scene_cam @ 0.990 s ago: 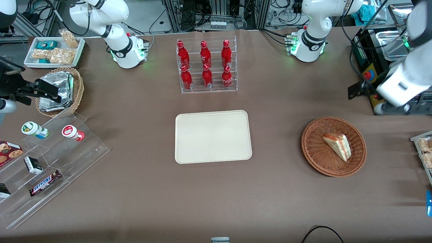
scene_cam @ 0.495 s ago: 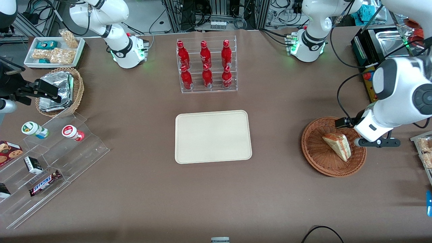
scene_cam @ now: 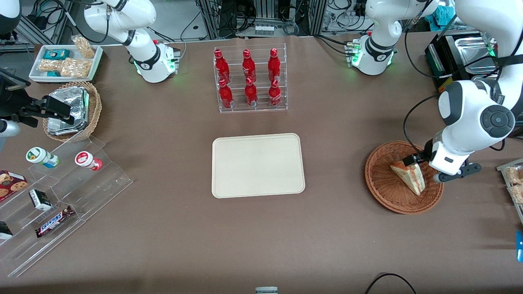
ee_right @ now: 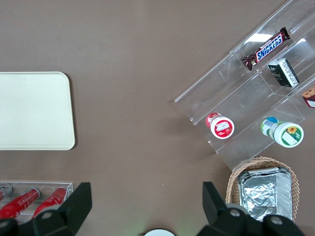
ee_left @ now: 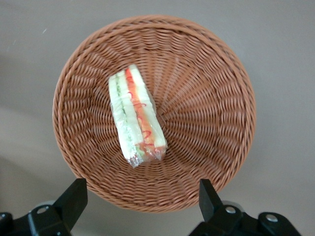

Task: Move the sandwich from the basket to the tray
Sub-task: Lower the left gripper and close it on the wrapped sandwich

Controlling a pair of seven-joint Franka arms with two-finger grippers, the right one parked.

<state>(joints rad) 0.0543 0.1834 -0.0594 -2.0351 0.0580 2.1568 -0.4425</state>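
progress is at the very start: nothing has been carried yet. going from the front camera outward, the basket [scene_cam: 403, 177] sits on the brown desk [scene_cam: 261, 237] toward the working arm's end, and the sandwich [scene_cam: 409, 175] lies inside it, leaning across the middle. the tray [scene_cam: 258, 165] rests well apart from it, near the desk's centre, and is bare. a little farther back, the claw [scene_cam: 413, 160] hangs above the basket's farther rim with its fingers spread wide and nothing between them. what is left, as i judge it: lower over the wedge, close on it, lift, cross to the tray, release.

from the front the arm covers part of the sandwich, so how near the claw is to the wrap is hard to say; it seems not to touch. the left wrist view looks straight down and shows the whole sandwich [ee_left: 136, 117] in the basket [ee_left: 206, 98], with layered filling facing up and both fingers [ee_left: 72, 202] apart.
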